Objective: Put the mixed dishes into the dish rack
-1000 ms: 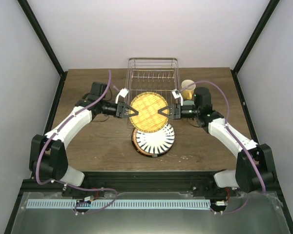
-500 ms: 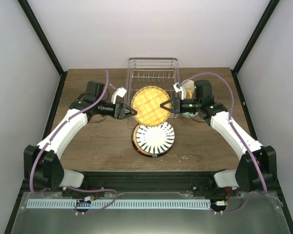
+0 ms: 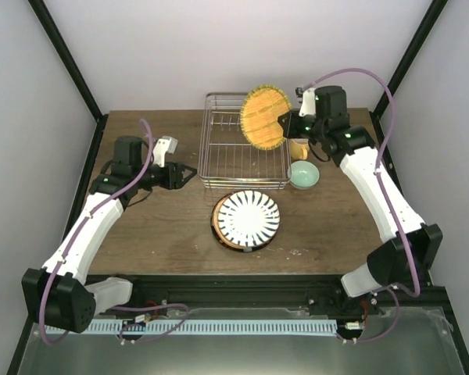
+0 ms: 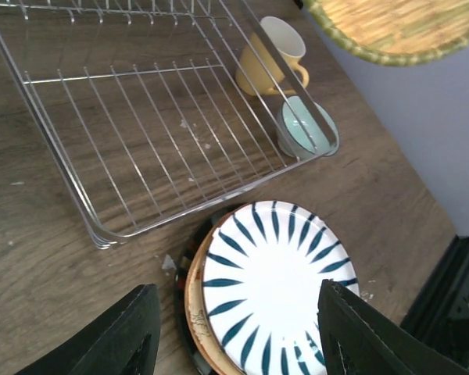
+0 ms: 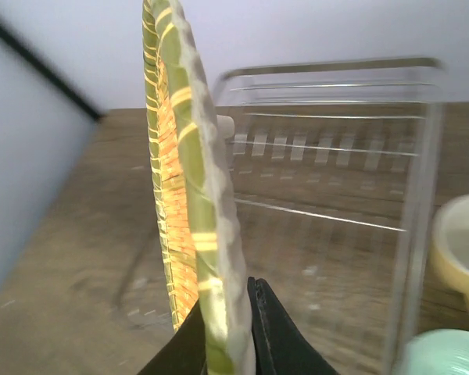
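Note:
My right gripper (image 3: 284, 123) is shut on the rim of the woven yellow plate (image 3: 264, 117) and holds it on edge above the back right of the dish rack (image 3: 245, 186). In the right wrist view the plate (image 5: 184, 195) stands upright, pinched in my right gripper (image 5: 230, 336), with the rack (image 5: 328, 66) behind it. My left gripper (image 3: 186, 173) is open and empty, left of the rack. Its fingers (image 4: 133, 336) frame the striped plate (image 4: 277, 281), which lies on a dark-rimmed plate (image 3: 221, 233). The yellow mug (image 3: 299, 147) and mint bowl (image 3: 304, 174) sit right of the rack.
The rack's floor (image 4: 100, 234) holds no dishes. The plate stack (image 3: 248, 218) sits just in front of the rack. Mug (image 4: 270, 58) and bowl (image 4: 306, 129) stand close against the rack's right wall. White enclosure walls and black posts surround the table.
My left gripper let go of the woven plate, opened and drew back to the left. My right gripper lifted the plate up and back over the rack, turning it on edge.

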`<move>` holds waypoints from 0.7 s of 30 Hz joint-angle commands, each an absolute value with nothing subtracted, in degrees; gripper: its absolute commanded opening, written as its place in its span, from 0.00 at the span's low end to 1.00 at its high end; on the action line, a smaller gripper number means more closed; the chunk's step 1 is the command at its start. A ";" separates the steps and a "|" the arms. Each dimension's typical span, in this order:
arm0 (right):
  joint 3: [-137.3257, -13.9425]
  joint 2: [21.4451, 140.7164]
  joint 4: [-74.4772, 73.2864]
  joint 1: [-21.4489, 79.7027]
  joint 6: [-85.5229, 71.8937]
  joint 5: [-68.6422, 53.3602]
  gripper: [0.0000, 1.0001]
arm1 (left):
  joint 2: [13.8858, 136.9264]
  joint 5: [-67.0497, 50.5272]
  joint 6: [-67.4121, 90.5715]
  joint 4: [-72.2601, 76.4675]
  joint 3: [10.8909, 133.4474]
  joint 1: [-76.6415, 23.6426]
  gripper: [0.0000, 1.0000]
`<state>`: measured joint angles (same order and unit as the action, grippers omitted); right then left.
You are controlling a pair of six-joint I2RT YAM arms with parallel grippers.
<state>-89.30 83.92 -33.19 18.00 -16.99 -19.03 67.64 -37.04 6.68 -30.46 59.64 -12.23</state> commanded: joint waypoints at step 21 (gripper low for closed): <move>-122.45 116.78 -37.63 23.73 -12.44 38.16 0.01 | 59.11 -1.49 8.92 -11.79 53.91 -11.92 0.72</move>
